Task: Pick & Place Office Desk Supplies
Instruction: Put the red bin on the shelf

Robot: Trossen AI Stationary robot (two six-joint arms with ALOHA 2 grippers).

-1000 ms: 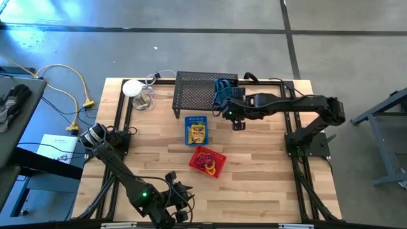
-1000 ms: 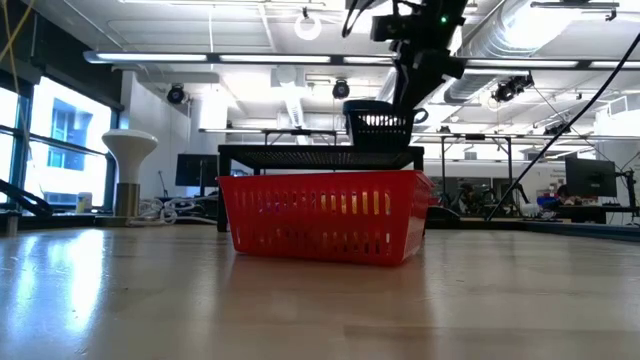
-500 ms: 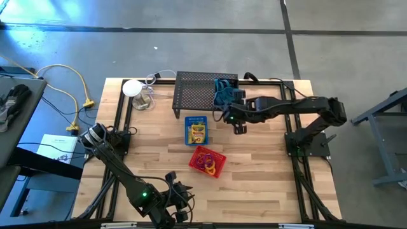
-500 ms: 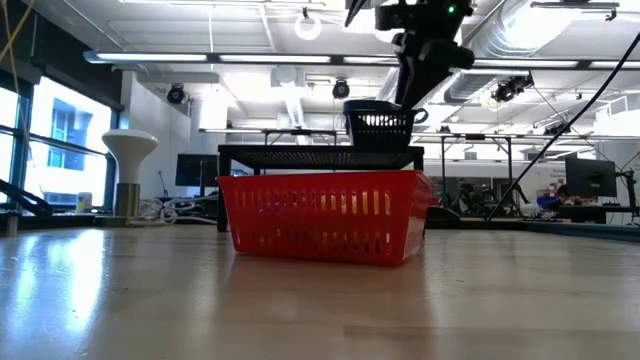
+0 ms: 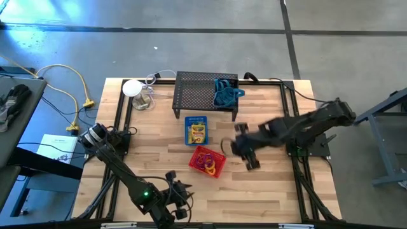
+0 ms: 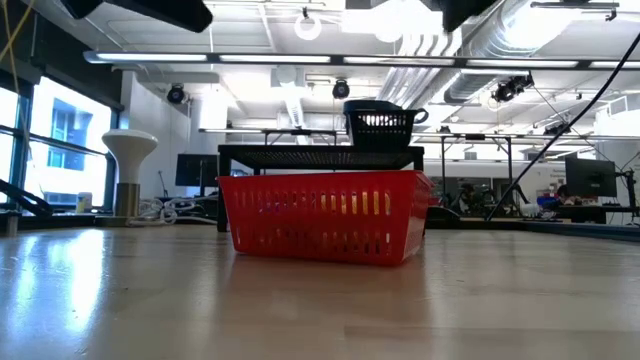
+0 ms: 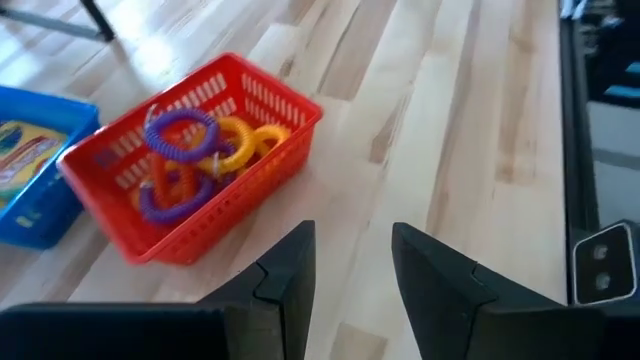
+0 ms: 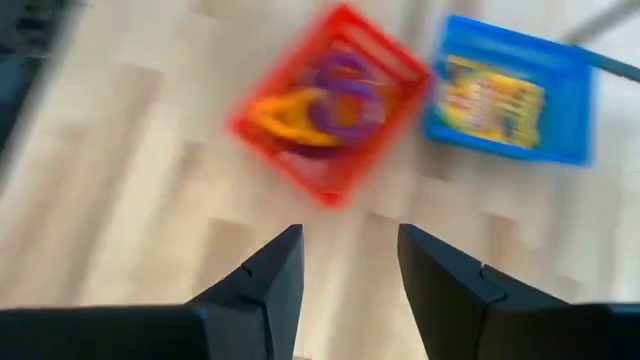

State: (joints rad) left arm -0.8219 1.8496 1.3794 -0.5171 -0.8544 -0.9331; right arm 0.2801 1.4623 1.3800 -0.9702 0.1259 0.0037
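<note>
— Pale butcher-block table (image 5: 267, 191), office ceiling lights beyond. What had changed?

— In a second the right gripper (image 5: 249, 152) had swung off the black mesh rack (image 5: 197, 95) to hang just beside the red bin (image 5: 207, 161), fingers apart, nothing between them. It had probably dropped something at the rack.

— And the supplies?

— Purple, orange and yellow rings (image 7: 195, 160) lay heaped in the red bin; yellow printed boxes (image 5: 196, 131) filled the blue bin (image 5: 196, 118); bluish cords (image 5: 224, 93) sat on the rack. The left gripper (image 5: 180, 205) waited at the near edge, fingers apart, empty.

Glossy red plastic bin (image 7: 190, 160); smooth, seemingly varnished wood table (image 7: 450, 130).
</note>
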